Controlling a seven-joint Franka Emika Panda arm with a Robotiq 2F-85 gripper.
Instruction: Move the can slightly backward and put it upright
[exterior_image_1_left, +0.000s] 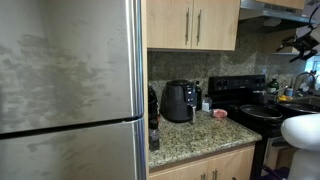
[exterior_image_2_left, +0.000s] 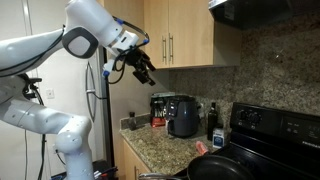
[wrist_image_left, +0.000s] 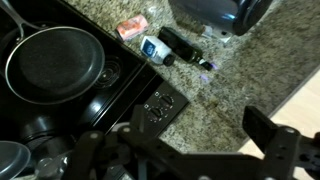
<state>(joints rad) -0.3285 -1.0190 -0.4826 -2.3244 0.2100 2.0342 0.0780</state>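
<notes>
The can (wrist_image_left: 131, 26) is a small pinkish-red cylinder lying on its side on the granite counter (wrist_image_left: 215, 90), close to the stove. It also shows in both exterior views (exterior_image_1_left: 220, 115) (exterior_image_2_left: 217, 143). My gripper (wrist_image_left: 180, 145) is open and empty, with its two dark fingers spread wide. It hangs high above the counter, well away from the can, as both exterior views (exterior_image_2_left: 140, 68) (exterior_image_1_left: 300, 42) show.
A black air fryer (exterior_image_1_left: 178, 100) stands at the back of the counter. A dark bottle (wrist_image_left: 185, 45) and a small white-and-blue item (wrist_image_left: 152, 46) lie between it and the can. A black pan (wrist_image_left: 55, 62) sits on the stove. A steel fridge (exterior_image_1_left: 70, 90) bounds one end.
</notes>
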